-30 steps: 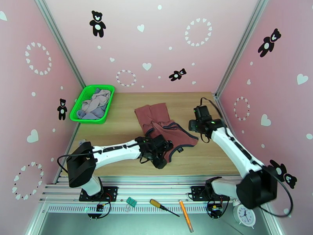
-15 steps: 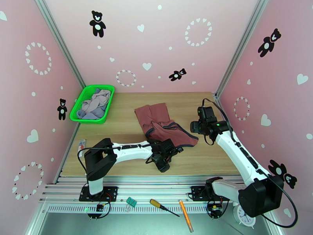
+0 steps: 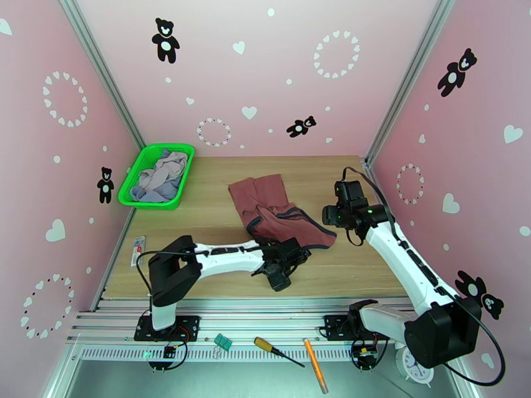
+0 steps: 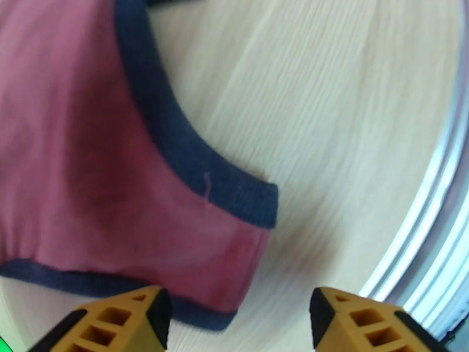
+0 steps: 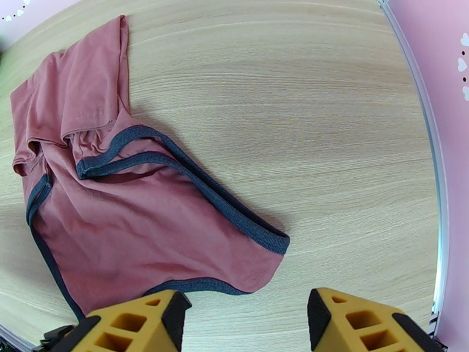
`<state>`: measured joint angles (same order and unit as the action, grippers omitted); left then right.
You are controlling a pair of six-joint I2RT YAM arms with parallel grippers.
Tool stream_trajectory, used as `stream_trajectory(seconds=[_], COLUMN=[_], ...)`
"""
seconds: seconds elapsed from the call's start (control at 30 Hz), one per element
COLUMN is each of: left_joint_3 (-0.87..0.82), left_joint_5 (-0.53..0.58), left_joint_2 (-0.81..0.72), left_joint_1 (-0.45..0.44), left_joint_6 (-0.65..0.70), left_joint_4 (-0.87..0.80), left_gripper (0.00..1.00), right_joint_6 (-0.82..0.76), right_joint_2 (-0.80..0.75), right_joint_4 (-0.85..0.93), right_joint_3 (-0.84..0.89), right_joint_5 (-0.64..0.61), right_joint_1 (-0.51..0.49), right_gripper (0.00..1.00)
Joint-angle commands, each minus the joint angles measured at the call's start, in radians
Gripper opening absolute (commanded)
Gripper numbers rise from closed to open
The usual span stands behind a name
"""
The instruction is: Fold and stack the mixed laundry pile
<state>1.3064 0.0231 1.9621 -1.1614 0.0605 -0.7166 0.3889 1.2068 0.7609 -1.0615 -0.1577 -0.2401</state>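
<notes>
Top external view: bench (image 3: 199, 217) holds the red top (image 3: 279, 207) at mid-right. A second ago its near flap reached toward the bench's near edge, under the left pincer. Now that edge is hidden by the left arm and the top lies flat and free. My reading is no fold laid in that second, more folds to come. Long axis runs diagonally, far-left to near-right, and the dark-trimmed corner (image 5: 280, 242) points to the right. Basket (image 3: 133, 194) at far left holds the grey shirt (image 3: 162, 172) and the rest, untouched. Left pincer (image 3: 294, 251) has moved over the cloth, fingers apart and empty, just beside the near corner (image 4: 258, 200). Right pincer (image 3: 330, 215), also apart and empty, hangs just off the trimmed corner.
</notes>
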Motion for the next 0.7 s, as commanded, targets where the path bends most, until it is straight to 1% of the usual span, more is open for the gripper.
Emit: stream_trajectory(seconds=[0.0, 0.07, 0.13, 0.23, 0.27, 0.3, 0.33, 0.37, 0.47, 0.53, 0.6, 0.67], left_joint_3=[0.019, 0.023, 0.019, -0.002, -0.012, -0.03, -0.05, -0.074, -0.159, -0.21, -0.272, -0.328], left_joint_5=[0.014, 0.016, 0.01, 0.027, 0.041, 0.057, 0.069, 0.079, 0.114, 0.102, 0.086, 0.085], left_joint_2=[0.061, 0.089, 0.095, 0.069, 0.05, 0.027, 0.005, -0.026, -0.118, -0.18, -0.244, -0.293], left_joint_1=[0.003, 0.019, 0.043, 0.068, 0.072, 0.075, 0.075, 0.074, 0.077, 0.075, 0.069, 0.064], left_joint_6=[0.018, 0.013, 0.002, -0.018, -0.023, -0.034, -0.046, -0.064, -0.156, -0.228, -0.293, -0.337], left_joint_4=[0.009, 0.023, 0.042, 0.05, 0.043, 0.036, 0.03, 0.024, 0.004, 0.0, 0.021, 0.046], left_gripper=[0.61, 0.54, 0.45, 0.24, 0.15, 0.07, 0.02, 0.0, 0.0, 0.0, 0.0, 0.0], right_joint_6=[-0.004, -0.01, -0.027, -0.066, -0.084, -0.106, -0.127, -0.155, -0.261, -0.357, -0.466, -0.585], right_joint_2=[-0.02, -0.023, -0.03, -0.039, -0.043, -0.046, -0.049, -0.053, -0.062, -0.052, -0.017, 0.012], right_joint_4=[0.013, 0.015, 0.018, 0.025, 0.028, 0.032, 0.034, 0.036, 0.041, 0.071, 0.142, 0.192], right_joint_3=[0.014, 0.016, 0.019, 0.015, 0.008, -0.003, -0.013, -0.028, -0.08, -0.13, -0.198, -0.23], right_joint_5=[0.013, 0.018, 0.029, 0.047, 0.056, 0.067, 0.076, 0.089, 0.125, 0.17, 0.21, 0.198], right_joint_1=[0.004, 0.005, 0.005, 0.004, 0.004, 0.005, 0.004, 0.004, 0.003, 0.001, -0.004, -0.043], right_gripper=[0.61, 0.6, 0.6, 0.62, 0.62, 0.65, 0.67, 0.67, 0.67, 0.67, 0.67, 0.67])
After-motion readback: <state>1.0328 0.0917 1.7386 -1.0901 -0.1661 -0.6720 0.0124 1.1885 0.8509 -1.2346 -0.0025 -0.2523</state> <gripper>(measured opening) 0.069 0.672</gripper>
